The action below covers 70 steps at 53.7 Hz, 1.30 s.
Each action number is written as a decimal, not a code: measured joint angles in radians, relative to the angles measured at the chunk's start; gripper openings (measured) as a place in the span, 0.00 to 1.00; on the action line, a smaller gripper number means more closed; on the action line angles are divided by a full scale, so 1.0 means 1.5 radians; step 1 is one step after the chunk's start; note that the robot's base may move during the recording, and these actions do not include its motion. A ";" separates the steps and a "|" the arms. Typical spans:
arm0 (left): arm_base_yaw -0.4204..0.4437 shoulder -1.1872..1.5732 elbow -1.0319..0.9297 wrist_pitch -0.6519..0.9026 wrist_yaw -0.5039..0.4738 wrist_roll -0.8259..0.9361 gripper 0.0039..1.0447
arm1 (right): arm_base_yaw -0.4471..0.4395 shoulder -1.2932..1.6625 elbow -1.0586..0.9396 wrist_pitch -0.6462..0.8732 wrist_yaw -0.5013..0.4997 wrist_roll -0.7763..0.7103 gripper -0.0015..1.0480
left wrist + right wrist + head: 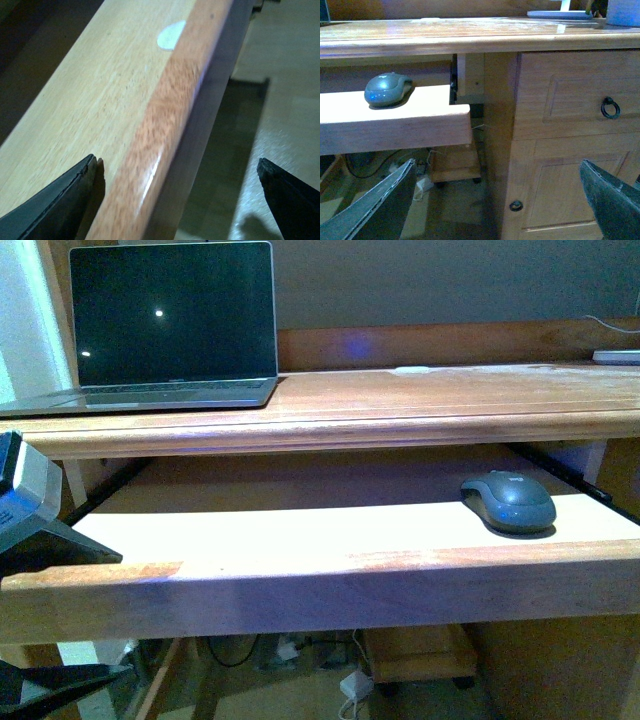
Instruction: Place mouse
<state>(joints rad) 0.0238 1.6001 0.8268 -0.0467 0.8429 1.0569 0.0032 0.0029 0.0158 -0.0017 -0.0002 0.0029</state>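
Your left jaws gape empty astride the near lip of the shelf [165,125] under the table [450,390]; your right jaws, equally wide and empty, hang off to its right. The mouse [508,502] sits at the shelf's right end. Sliding the shelf in seems the step: push it with the left arm.
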 joint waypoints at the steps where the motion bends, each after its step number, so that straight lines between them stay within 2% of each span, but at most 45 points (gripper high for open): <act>1: -0.003 -0.009 -0.005 0.013 0.003 -0.022 0.93 | 0.000 0.000 0.000 0.000 0.000 0.000 0.93; 6: -0.014 -0.035 -0.046 0.117 0.008 -0.162 0.93 | 0.000 0.000 0.000 0.000 0.000 0.000 0.93; 11: -0.022 -0.068 -0.071 0.270 -0.014 -0.356 0.93 | 0.000 0.000 0.000 0.000 0.000 0.000 0.93; 16: -0.025 -0.113 -0.072 0.389 -0.066 -0.540 0.93 | 0.000 0.000 0.000 0.000 0.000 0.000 0.93; 18: -0.025 -0.153 -0.072 0.426 -0.107 -0.674 0.93 | 0.000 0.000 0.000 0.000 0.000 0.000 0.93; 22: -0.029 -0.229 -0.084 0.418 -0.179 -0.858 0.93 | 0.000 0.000 0.000 0.000 0.000 0.000 0.93; 32: -0.041 -0.397 -0.190 0.335 -0.287 -1.043 0.93 | 0.000 0.000 0.000 0.000 0.000 0.000 0.93; 38: -0.061 -0.547 -0.262 0.248 -0.361 -1.060 0.91 | 0.000 0.000 0.000 0.000 0.000 0.000 0.93; 43: -0.096 -0.726 -0.335 0.116 -0.573 -0.908 0.74 | 0.000 0.000 0.000 0.000 0.000 0.000 0.93; 47: -0.036 -0.887 -0.397 0.009 -0.568 -0.802 0.59 | 0.016 0.037 0.011 -0.021 0.004 0.001 0.93; 49: -0.025 -0.931 -0.413 0.002 -0.569 -0.775 0.52 | 0.028 0.068 0.017 -0.005 0.008 0.000 0.93; 55: -0.020 -0.976 -0.436 0.007 -0.562 -0.730 0.30 | 0.055 0.237 0.076 0.143 0.026 0.000 0.93; 62: -0.020 -0.990 -0.459 0.011 -0.562 -0.719 0.11 | 0.063 0.402 0.183 0.238 0.044 0.012 0.93; 66: -0.020 -0.996 -0.469 0.014 -0.562 -0.718 0.02 | 0.088 0.497 0.260 0.245 0.062 0.019 0.93; 70: -0.020 -1.005 -0.479 0.017 -0.562 -0.714 0.02 | 0.140 0.598 0.359 0.199 0.058 0.036 0.93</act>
<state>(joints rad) -0.0059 0.0921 0.1081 -0.0216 -0.0002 -0.0147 0.2131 0.9005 0.5545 0.2962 0.0875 0.0574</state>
